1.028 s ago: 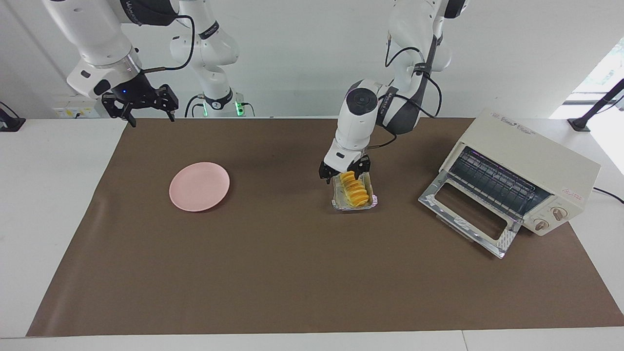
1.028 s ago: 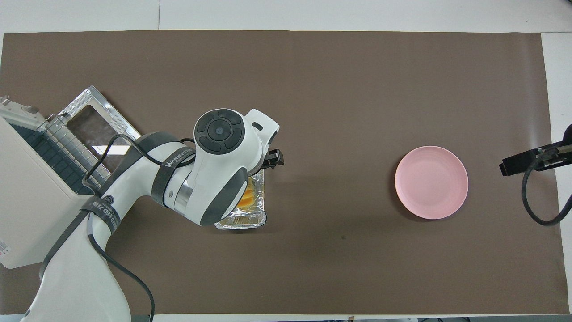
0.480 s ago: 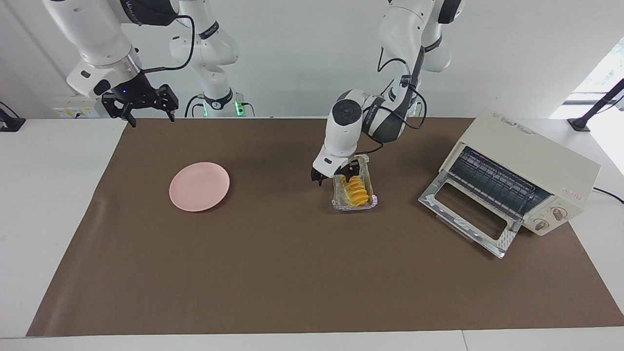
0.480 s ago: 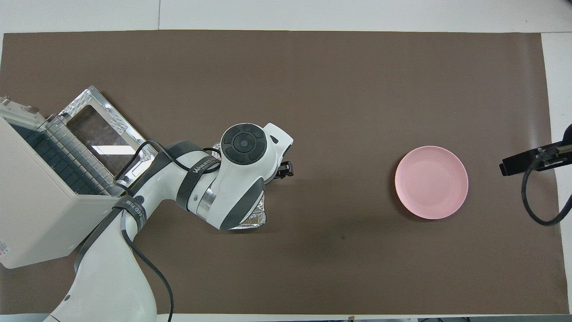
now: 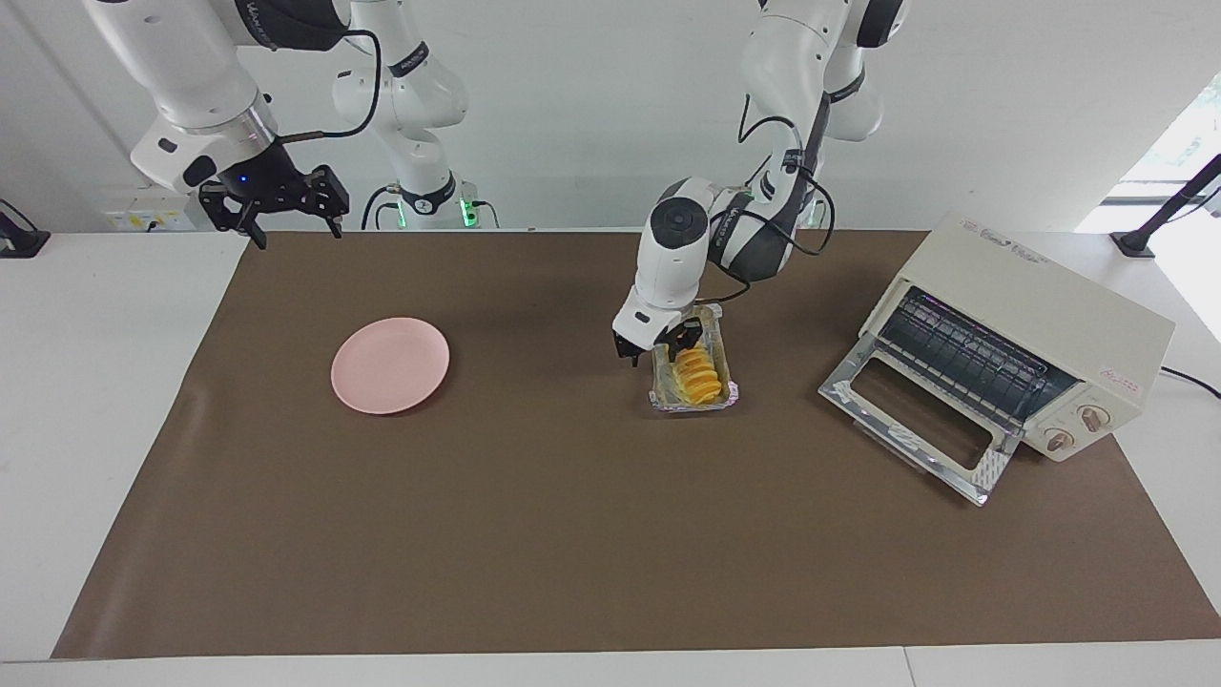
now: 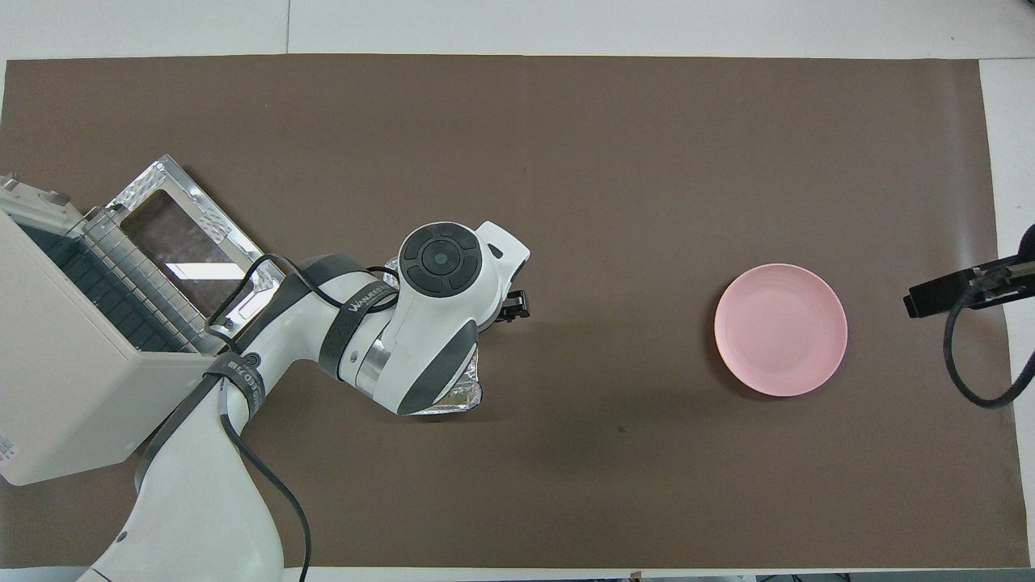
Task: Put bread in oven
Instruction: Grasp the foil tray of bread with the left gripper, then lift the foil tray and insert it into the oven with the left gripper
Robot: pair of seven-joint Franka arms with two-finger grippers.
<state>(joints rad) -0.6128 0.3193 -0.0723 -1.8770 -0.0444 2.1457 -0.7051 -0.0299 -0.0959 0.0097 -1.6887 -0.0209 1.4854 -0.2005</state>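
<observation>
The bread, a ridged yellow-orange loaf, lies in a crinkled foil tray in the middle of the brown mat. My left gripper is low over the tray's end nearer the robots. One finger stands outside the tray wall on the right arm's side and the other is inside, beside the loaf, with the fingers apart. In the overhead view the arm hides the bread and only a corner of the foil tray shows. The oven stands at the left arm's end with its glass door dropped open. My right gripper waits open, raised over the middle of the mat's edge at its own end.
A round pink plate lies on the mat toward the right arm's end. Bare mat separates the tray from the oven door. The oven's wire rack shows inside the opening. A black cable runs off the oven toward the table edge.
My left arm swung and lowered its gripper to the tray's near end a second ago. In the last half second its fingers drew closer together. The right arm has not moved.
</observation>
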